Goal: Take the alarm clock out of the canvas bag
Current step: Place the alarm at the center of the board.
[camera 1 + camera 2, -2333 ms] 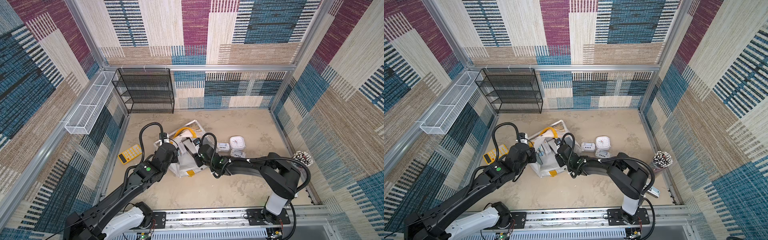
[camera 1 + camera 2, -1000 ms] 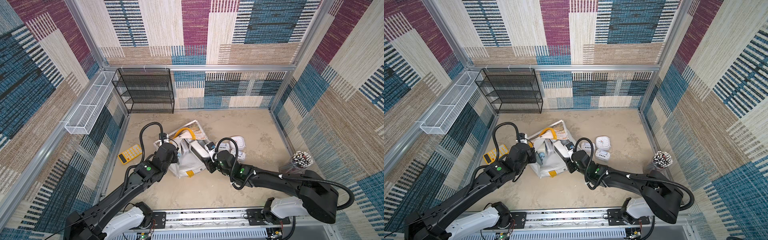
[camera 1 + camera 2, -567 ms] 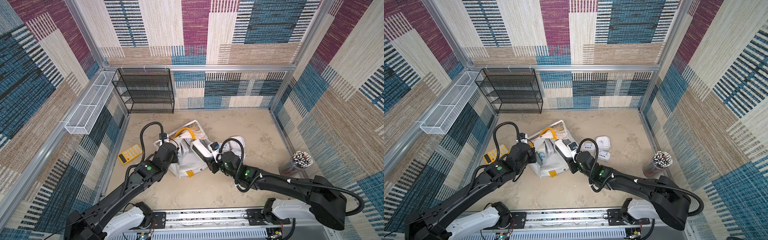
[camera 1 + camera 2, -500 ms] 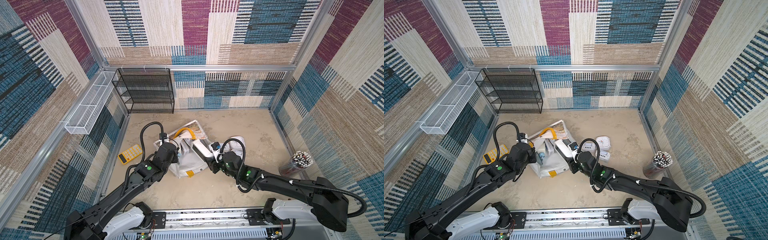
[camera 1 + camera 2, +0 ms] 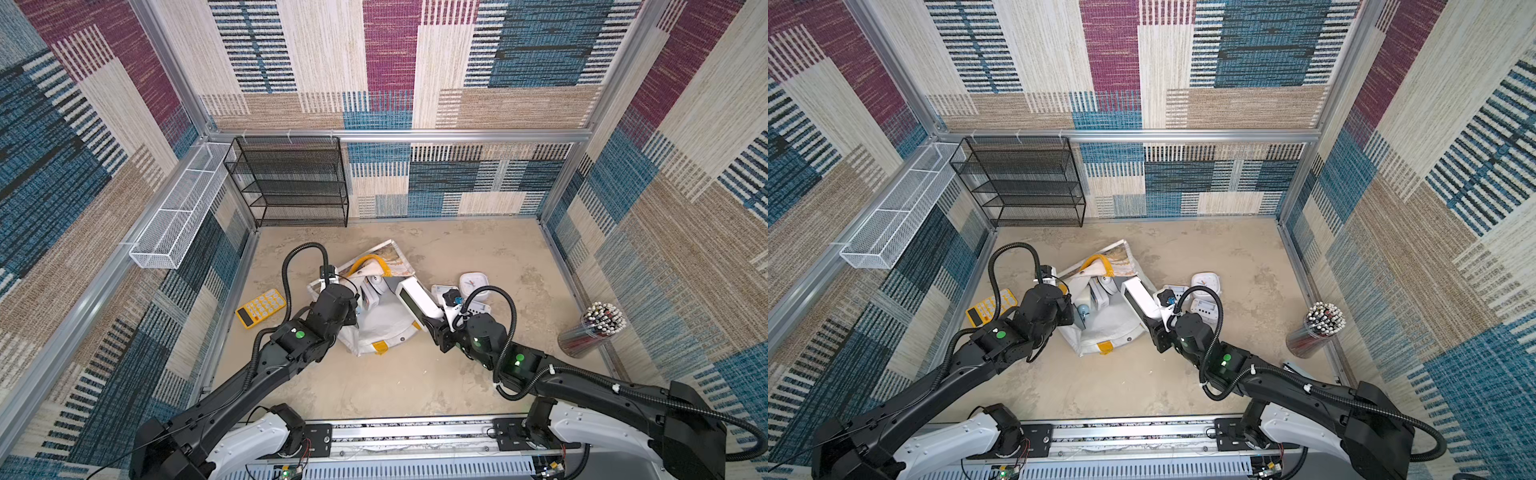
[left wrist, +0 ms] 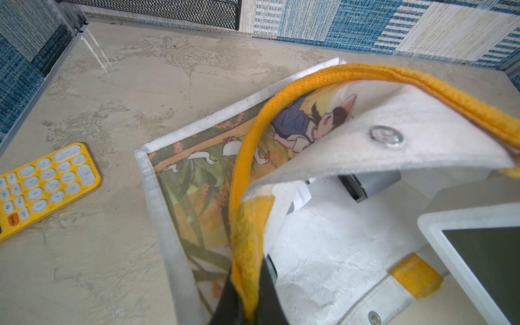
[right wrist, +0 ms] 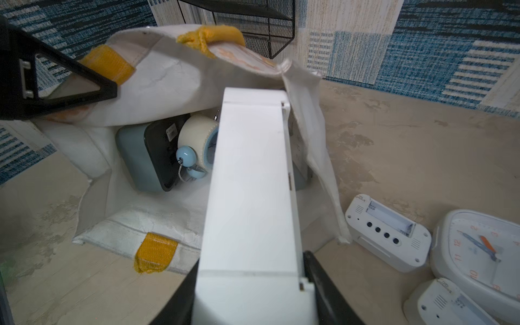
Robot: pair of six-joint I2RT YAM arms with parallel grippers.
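**A:** Right wrist view: the right gripper (image 7: 250, 292) has its jaws clamped on the near end of the long white alarm clock (image 7: 250, 183), with one black finger on either side at the bottom of the frame. The clock's far end reaches the mouth of the canvas bag (image 7: 168, 76) at centre top.

**B:** So it's nearly clear of the bag?

**A:** Nearly, I judge. The loose rim fabric hangs just right of the clock, and I cannot tell whether it touches. If it catches a corner, the whole bag could be dragged along.

**B:** What holds the bag?

**A:** In the left wrist view, the left gripper (image 6: 247, 305), at bottom centre, has its jaws pressed together on the yellow handle (image 6: 242, 168). The strap is soft. If it slides out, the mouth could flop down over the clock.

**B:** Other risks?

**A:** The clock is long and gripped at one end only, so it could pivot or slip from the jaws. The lower right of the table (image 7: 408, 140) is also crowded. A white digital clock (image 7: 388, 228) and a white dial clock (image 7: 478, 247) lie there, and a careless set-down could knock them.

**B:** Anything else inside?

**A:** A blue-grey square clock (image 7: 135, 152) and a twin-bell clock (image 7: 197, 132) lie centre left, deep in the bag.
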